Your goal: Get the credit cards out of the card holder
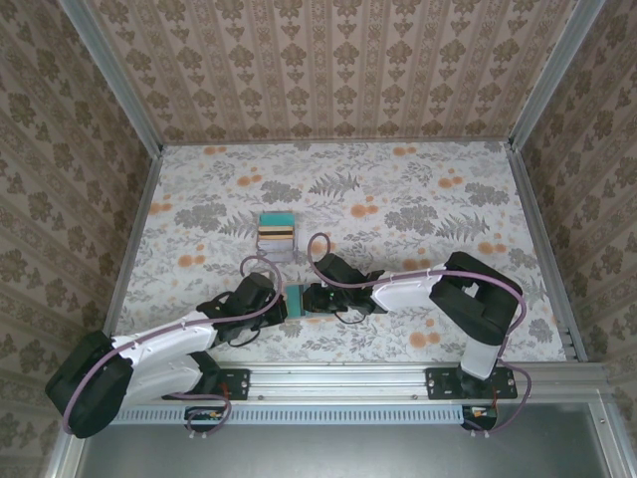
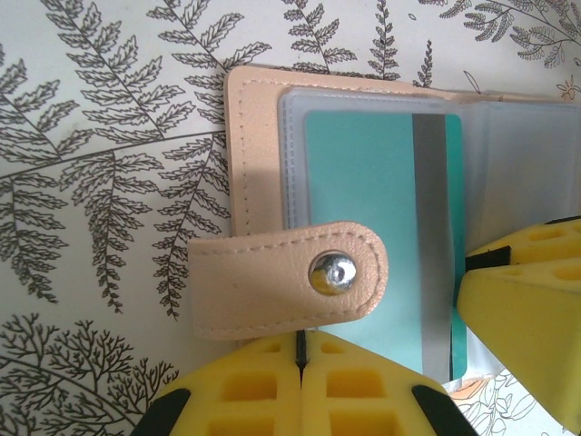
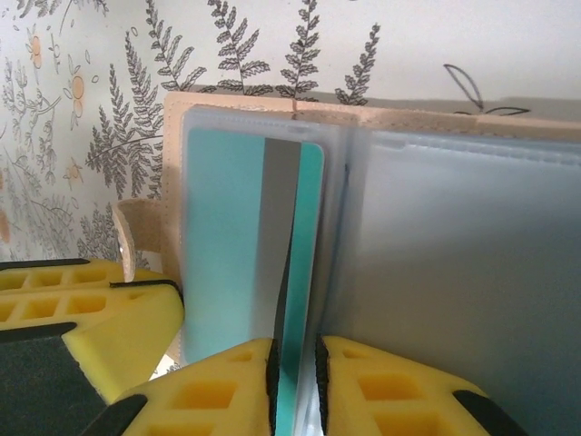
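Note:
The card holder (image 2: 254,136) lies open on the table between both grippers, tan rim outward, clear sleeves up, its snap strap (image 2: 272,282) folded over the left edge. A teal credit card (image 2: 363,173) with a grey stripe sits in the left sleeve. My left gripper (image 2: 300,347) is shut on the holder's left edge under the strap. My right gripper (image 3: 295,350) is closing on the teal card's (image 3: 222,236) edge, with some clear sleeve beside it. In the top view the holder (image 1: 296,299) sits between the left gripper (image 1: 282,305) and the right gripper (image 1: 308,299).
A small stack of teal, yellow and grey cards (image 1: 276,231) lies on the floral table farther back, apart from the holder. The holder's right sleeve panel (image 3: 472,272) looks pale grey. Patterned walls enclose the table on three sides.

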